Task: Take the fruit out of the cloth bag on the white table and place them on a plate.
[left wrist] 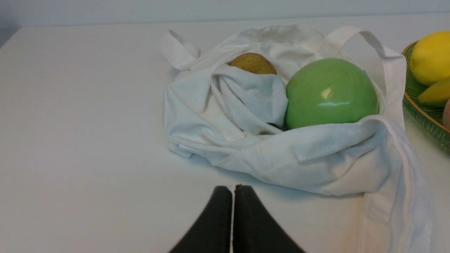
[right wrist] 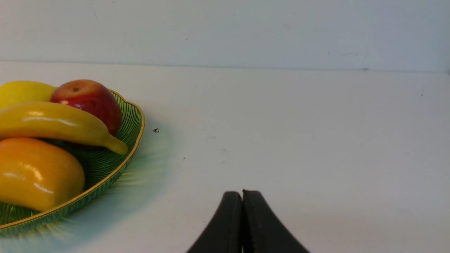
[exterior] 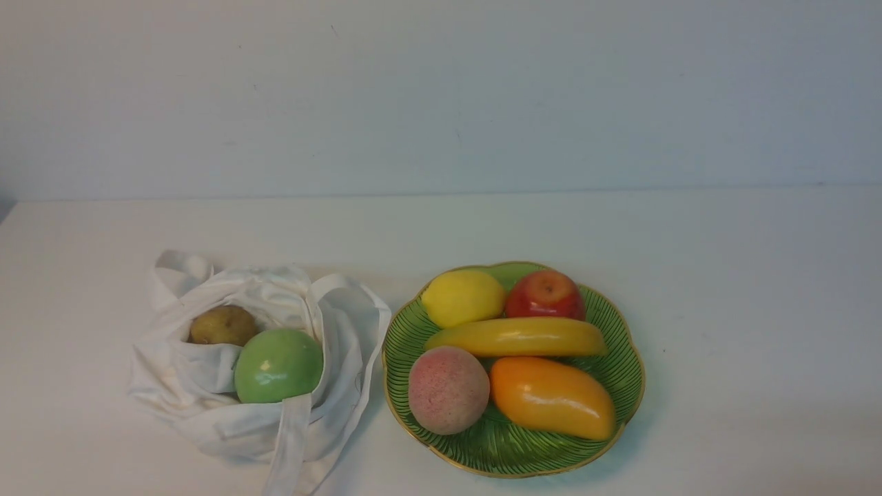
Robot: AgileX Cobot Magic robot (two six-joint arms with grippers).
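From the front, I see a broad white desk [exterior: 744, 310] that meets a pale wall [exterior: 441, 96] along its far edge. The cloth bag [exterior: 227, 427] slumps on the left, its mouth gaping, with a brown roundish fruit [exterior: 222, 325] and the green apple [exterior: 279, 365] sitting in the opening. One strap [exterior: 293, 441] runs down over the near side and out at the bottom of the view. Just right of the bag stands the green plate [exterior: 506, 455], gold along its scalloped rim, holding the lemon [exterior: 463, 297], a red apple [exterior: 546, 295], a banana [exterior: 520, 337], a peach [exterior: 448, 390] and a mango [exterior: 551, 397]. The peach lies by the rim nearest the bag; bare ribbed glass shows along the near edge. Right of the plate the desk is wide open. In the left wrist view, the left pincer [left wrist: 233, 188] has its tips pressed together with nothing between them, apart from the bag, over bare desk. A fold of cloth covers part of the brown fruit, while the green apple bulges above the bag's edge. In the right wrist view, the right pincer [right wrist: 242, 193] is likewise pressed together and empty, well clear of the plate's rim, with open desk around it.
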